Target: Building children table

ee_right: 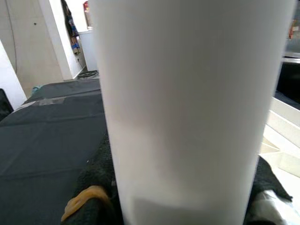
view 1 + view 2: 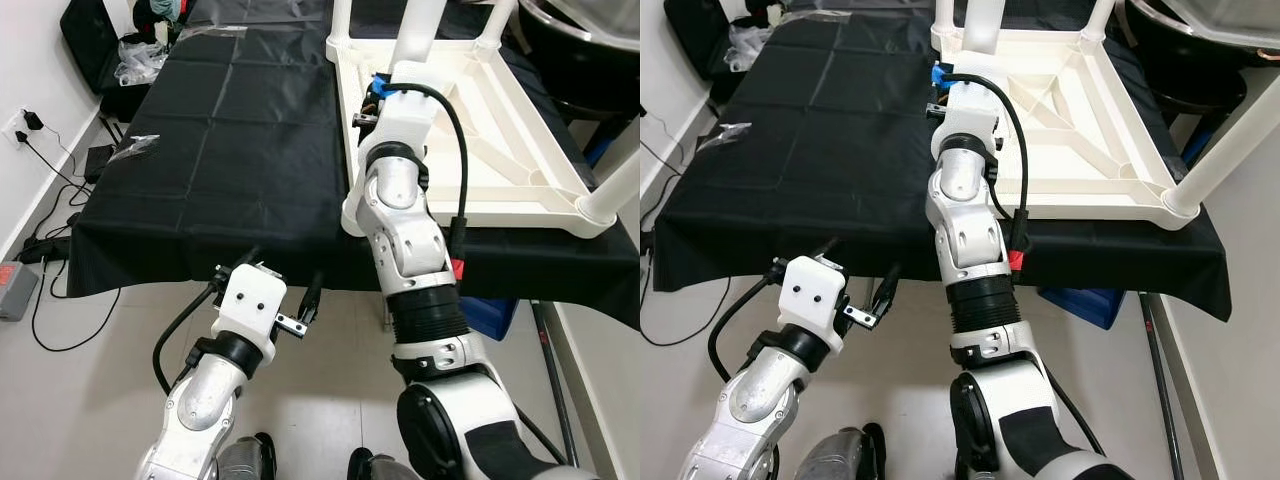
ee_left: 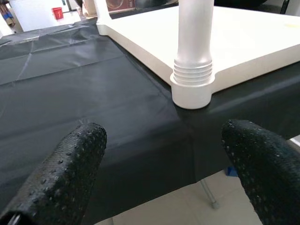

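White plastic children's table (image 2: 500, 130) lies upside down on a black-covered surface (image 2: 240, 130), legs pointing up. The right gripper (image 1: 187, 206) pinches one upright leg (image 1: 187, 103). The left gripper (image 2: 285, 280) hovers nearer, fingers (image 3: 70, 164) spread.

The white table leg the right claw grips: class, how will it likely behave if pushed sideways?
The white table leg looks like stiff, smooth plastic, so it probably won't bend but may slip in the right claw. Standing upright in the upturned tabletop, it could wobble if unseated.
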{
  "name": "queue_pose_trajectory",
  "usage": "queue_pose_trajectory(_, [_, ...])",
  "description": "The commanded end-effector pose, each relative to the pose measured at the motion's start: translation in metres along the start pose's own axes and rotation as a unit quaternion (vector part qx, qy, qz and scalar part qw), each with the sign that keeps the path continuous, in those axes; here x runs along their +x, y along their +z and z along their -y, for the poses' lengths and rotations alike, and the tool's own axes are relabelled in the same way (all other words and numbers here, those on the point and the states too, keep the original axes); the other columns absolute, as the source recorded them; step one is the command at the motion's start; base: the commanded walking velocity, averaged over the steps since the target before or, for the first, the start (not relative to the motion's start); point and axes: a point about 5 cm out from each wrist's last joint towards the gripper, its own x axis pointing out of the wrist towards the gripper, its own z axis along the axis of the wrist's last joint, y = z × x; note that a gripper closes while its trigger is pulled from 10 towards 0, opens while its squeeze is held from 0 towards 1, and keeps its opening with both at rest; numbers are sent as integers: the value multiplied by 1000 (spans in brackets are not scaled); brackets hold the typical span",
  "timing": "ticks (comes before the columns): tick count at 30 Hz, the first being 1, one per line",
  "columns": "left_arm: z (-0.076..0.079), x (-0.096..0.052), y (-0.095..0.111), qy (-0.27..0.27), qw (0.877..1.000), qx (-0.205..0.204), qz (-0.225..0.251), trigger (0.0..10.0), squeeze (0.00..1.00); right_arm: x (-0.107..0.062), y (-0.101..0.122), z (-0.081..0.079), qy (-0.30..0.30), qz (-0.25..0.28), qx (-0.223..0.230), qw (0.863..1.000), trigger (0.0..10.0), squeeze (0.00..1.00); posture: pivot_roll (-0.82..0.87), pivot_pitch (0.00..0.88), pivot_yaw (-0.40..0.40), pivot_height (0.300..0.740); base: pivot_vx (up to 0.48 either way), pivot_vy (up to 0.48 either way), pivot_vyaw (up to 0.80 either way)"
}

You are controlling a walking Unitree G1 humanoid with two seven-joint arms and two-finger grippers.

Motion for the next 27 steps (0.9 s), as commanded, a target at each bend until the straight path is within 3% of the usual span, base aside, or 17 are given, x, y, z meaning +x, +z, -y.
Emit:
queue_pose_trajectory(1, [3,-3,-1,-4,1000,-4,-3,10000,0,-5,-28,3,-19,-65,4,998,4549,0,174,247,-60,740,0,0,0])
queue_pose_trajectory(2, [3,-3,-1,-4,1000,-4,-3,10000,0,-5,-27,2,-13,-60,4,998,10000,1000,172,250,-59,740,0,0,0])
queue_pose_trajectory(6, [3,-3,-1,-5,1000,-5,-4,10000,0,-5,-25,1,-8,-52,5,999,10000,1000,172,250,-59,740,0,0,0])
queue_pose_trajectory(7, [4,-3,-1,-5,1000,-6,-4,10000,0,-6,-22,0,-1,-44,5,999,10000,0,170,250,-58,740,0,0,0])
queue_pose_trajectory(12, [5,-3,-2,-5,1000,-6,-5,10000,0,-7,-14,-1,13,-16,17,1000,10000,0,169,250,-60,740,0,0,0])
queue_pose_trajectory(15, [5,-4,-2,-6,1000,-6,-6,10000,0,-10,-8,0,69,9,47,996,10000,0,168,253,-58,740,0,0,0])
queue_pose_trajectory(18, [5,-4,-2,-6,1000,-6,-6,10000,0,-11,-7,-1,89,14,51,995,10000,0,169,254,-59,740,0,0,0])
queue_pose_trajectory(23, [5,-4,-2,-5,1000,-8,-6,10000,0,-20,-27,11,155,-14,57,986,10000,0,167,257,-59,740,0,0,0])
queue_pose_trajectory(24, [5,-4,-1,-5,1000,-8,-7,10000,0,-24,-33,20,207,-26,77,975,10000,0,170,265,-55,740,0,0,0])
queue_pose_trajectory(27, [5,-4,-1,-5,1000,-8,-7,10000,0,-25,-34,23,222,-27,83,971,10000,0,170,266,-55,740,0,0,0])
